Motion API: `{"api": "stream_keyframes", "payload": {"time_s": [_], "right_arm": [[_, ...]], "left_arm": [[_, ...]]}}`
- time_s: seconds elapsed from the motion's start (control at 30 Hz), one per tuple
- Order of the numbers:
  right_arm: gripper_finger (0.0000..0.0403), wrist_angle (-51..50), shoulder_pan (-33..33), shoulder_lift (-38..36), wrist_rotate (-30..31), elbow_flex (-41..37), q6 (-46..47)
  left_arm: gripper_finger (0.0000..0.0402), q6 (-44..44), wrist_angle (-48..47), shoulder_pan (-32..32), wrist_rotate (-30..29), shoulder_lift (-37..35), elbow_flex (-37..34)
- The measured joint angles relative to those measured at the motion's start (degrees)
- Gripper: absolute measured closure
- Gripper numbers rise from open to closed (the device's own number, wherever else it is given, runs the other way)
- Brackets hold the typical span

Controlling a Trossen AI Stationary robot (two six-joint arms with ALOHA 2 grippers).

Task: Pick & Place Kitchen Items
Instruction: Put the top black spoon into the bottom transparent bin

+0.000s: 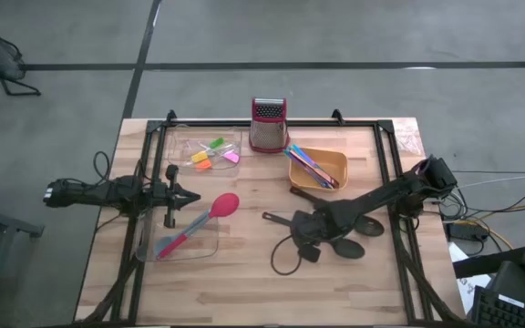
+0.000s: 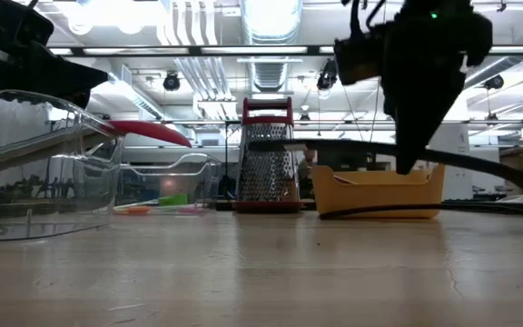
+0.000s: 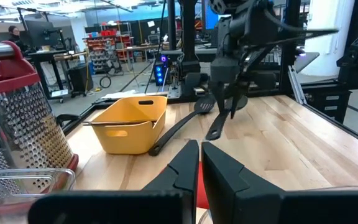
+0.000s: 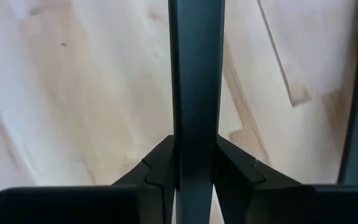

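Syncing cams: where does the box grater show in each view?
High: box grater at the table's far edge, centre, just left of the orange bowl.
Low: grater at centre, left of the bowl.
Left wrist: grater at the left edge; bowl beside it.
Right wrist: not in view.
Shared landmark: the bowl.

I see one long black spoon [image 1: 285, 220] lifted level off the counter [image 1: 244, 273], its flat handle clamped between the right tool's [image 4: 195, 163] fingers, with one more black spoon [image 1: 349, 246] lying beside it. My red-headed spoon [image 1: 199, 225] leans with its head on the rim of a clear tray [image 1: 210, 251]. Thin blue, purple and pink sticks [image 1: 313, 167] rest in the orange bowl [image 1: 335, 164], and small yellow, green, orange and pink blocks [image 1: 215, 154] sit in another clear tray.
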Motion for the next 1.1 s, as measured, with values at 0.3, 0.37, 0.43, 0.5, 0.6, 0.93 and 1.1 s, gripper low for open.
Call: {"api": "stream_keyframes", "payload": {"time_s": [0.3, 0.37, 0.43, 0.5, 0.6, 0.93, 1.1], "right_arm": [[0.0314, -0.1, 0.0, 0.0, 1.1, 4.5, -3.3], [0.0314, -0.1, -0.1, 0.0, 1.2, 5.4, -4.1], [0.032, -0.2, -0.2, 0.0, 1.3, 6.3, -4.8], [0.0327, -0.3, -0.2, 0.0, 1.3, 7.1, -5.2], [0.0328, -0.3, -0.2, 0.0, 1.2, 8.1, -5.6], [0.0326, -0.4, -0.5, 0.0, 2.7, 8.5, -6.2], [0.0323, -0.5, -0.4, 0.0, 2.7, 8.4, -6.2]], "left_arm": [[0.0376, 0.0, 0.0, 0.0, 0.0, 0.0, 0.0], [0.0376, 0.0, 0.0, 0.0, 0.0, 0.0, 0.0], [0.0376, 0.0, 0.0, 0.0, 0.0, 0.0, 0.0], [0.0376, 0.0, 0.0, 0.0, 0.0, 0.0, 0.0], [0.0376, 0.0, 0.0, 0.0, 0.0, 0.0, 0.0], [0.0376, 0.0, 0.0, 0.0, 0.0, 0.0, 0.0], [0.0376, 0.0, 0.0, 0.0, 0.0, 0.0, 0.0]]}}
